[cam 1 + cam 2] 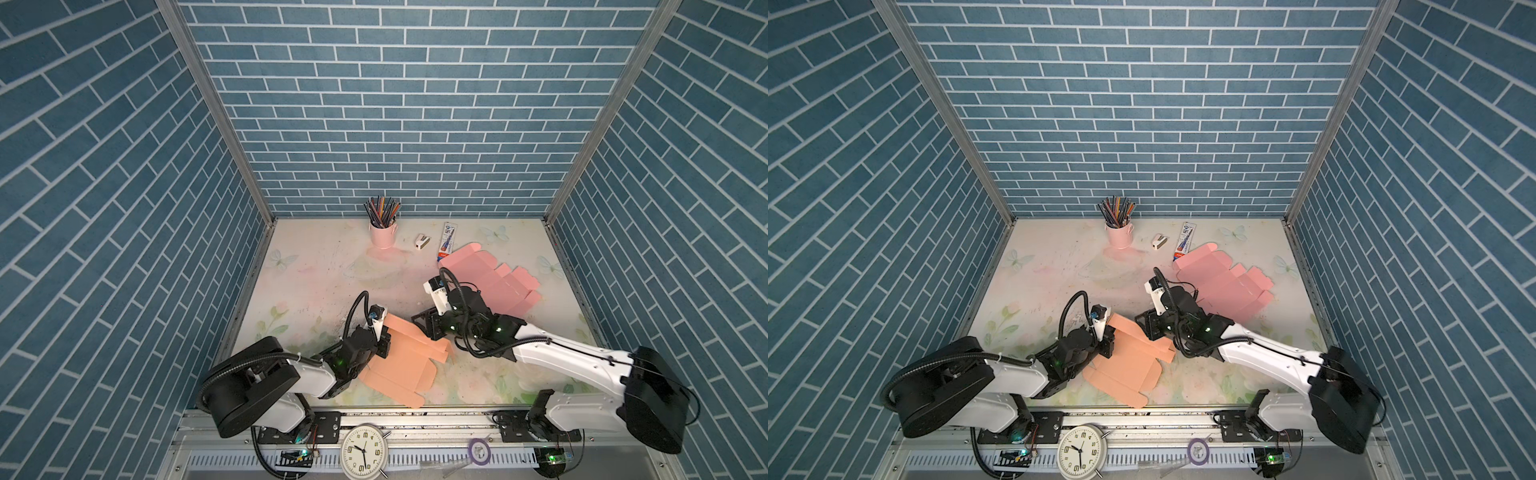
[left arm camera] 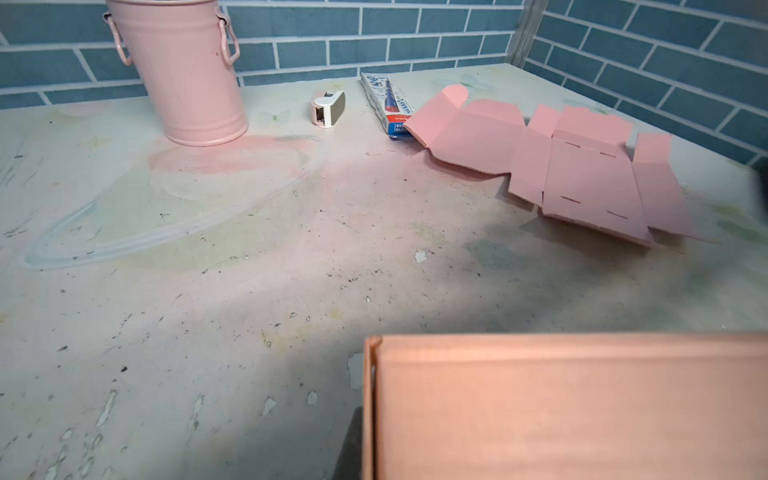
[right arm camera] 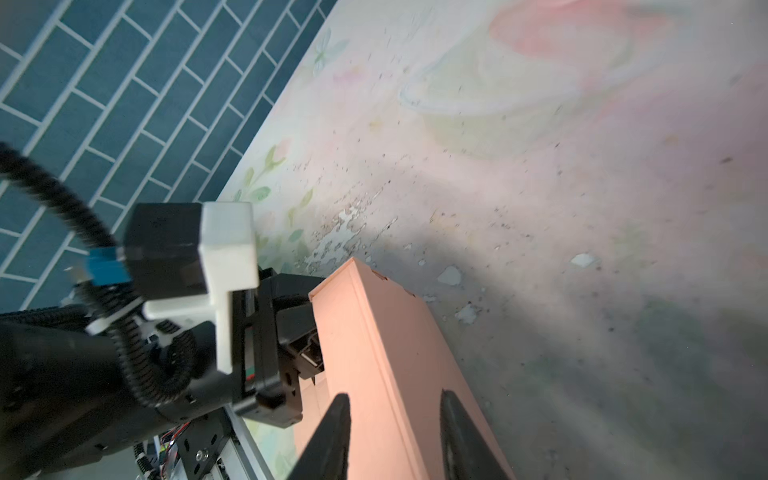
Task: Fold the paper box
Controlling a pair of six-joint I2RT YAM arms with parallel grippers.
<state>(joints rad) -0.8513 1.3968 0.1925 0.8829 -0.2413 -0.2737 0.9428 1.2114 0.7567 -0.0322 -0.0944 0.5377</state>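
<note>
The salmon paper box (image 1: pixel 401 365) lies partly folded near the table's front middle, with one long wall raised along its far edge. In both top views my left gripper (image 1: pixel 383 347) is shut on the box's left edge. The left wrist view shows the raised wall (image 2: pixel 561 407) close up, with one dark finger (image 2: pixel 348 453) just outside it. My right gripper (image 3: pixel 395 395) straddles the raised wall (image 3: pixel 374 353), one finger on each side and the jaws apart. In a top view it (image 1: pixel 1152 328) sits at the wall's right end.
A flat pink box blank (image 1: pixel 490 278) lies at the right rear, overlapping a blue and white tube box (image 1: pixel 448 241). A pink pencil bucket (image 1: pixel 383 232) and a small white stapler (image 1: pixel 422 241) stand near the back wall. A clock (image 1: pixel 364 451) sits below the front rail.
</note>
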